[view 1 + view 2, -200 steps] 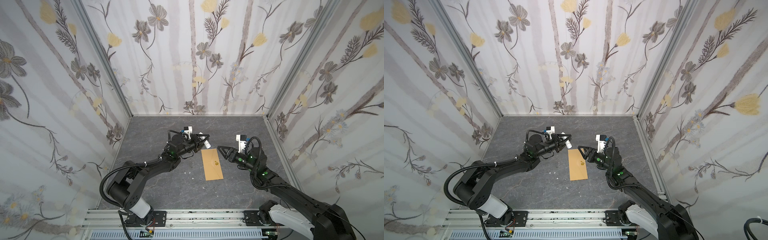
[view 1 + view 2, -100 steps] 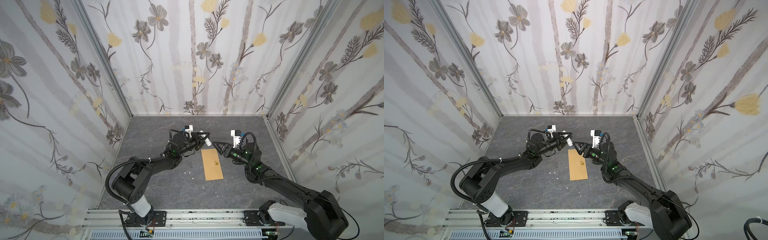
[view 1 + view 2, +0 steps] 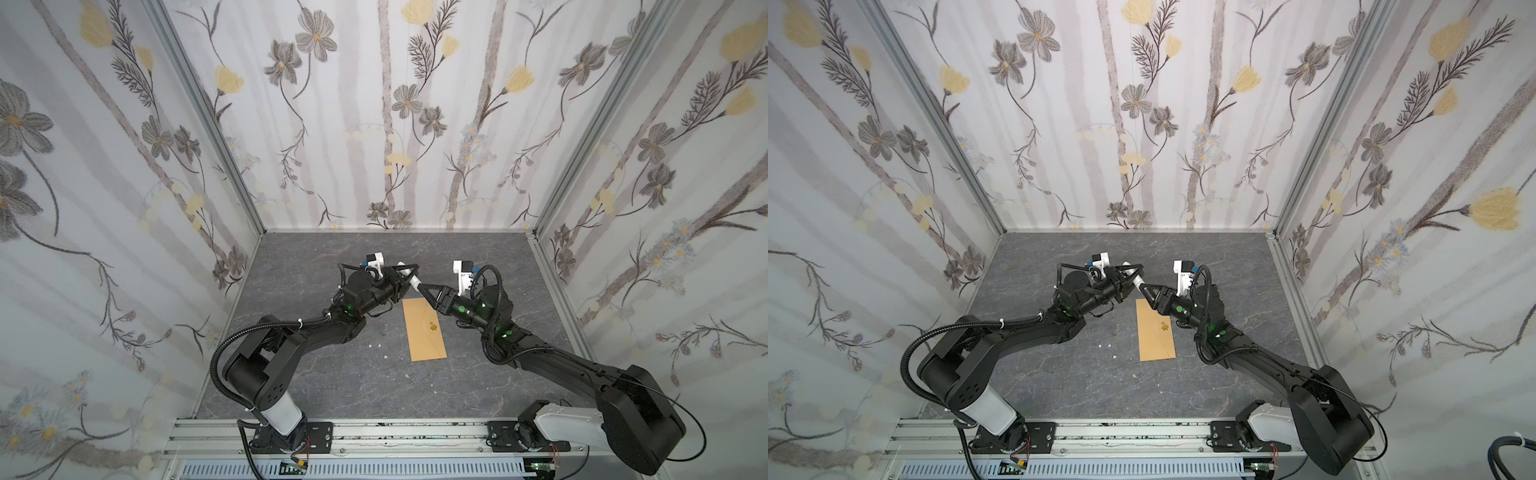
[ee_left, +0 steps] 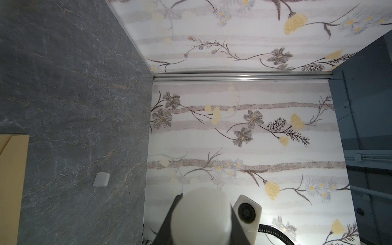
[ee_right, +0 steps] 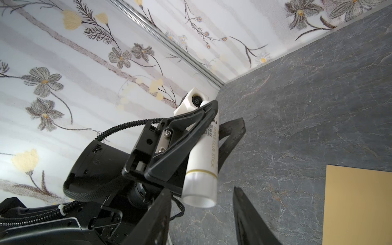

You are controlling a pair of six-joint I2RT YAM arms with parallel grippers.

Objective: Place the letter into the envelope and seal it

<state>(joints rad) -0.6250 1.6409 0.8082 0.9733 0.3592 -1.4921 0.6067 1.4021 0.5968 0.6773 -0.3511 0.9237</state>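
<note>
Gripping a white cylindrical plastic glue stick [image 5: 201,169] across its body, the left gripper [image 3: 405,274] had its fingers pressed against the tube's sides, just below centre in both top views. The right gripper [image 5: 201,191] met it tip to tip, its fingers spread on either side of the tube's banded end, with a gap showing on at least one side, so nothing was pinched there.

The likeliest trouble was an off-centre closing. If one right finger reached the smooth tube first, it could twist the tube in the left grip or push it out, and it would drop toward the envelope. A pull along the tube against a light hold could also slide it free.

The long kraft-brown paper envelope [image 3: 422,345] lay flat on the grey stone-patterned table [image 3: 332,386], just below centre in the top views and directly under both grippers. Nothing held it down. Its pointed flap appeared to be folded down, with a small yellow flower sticker [image 3: 433,327] at its point. The letter showed in no view. Whether it sat inside the envelope could not be told. A small pale cap-like piece [image 4: 101,179] lay apart on the table.
</note>
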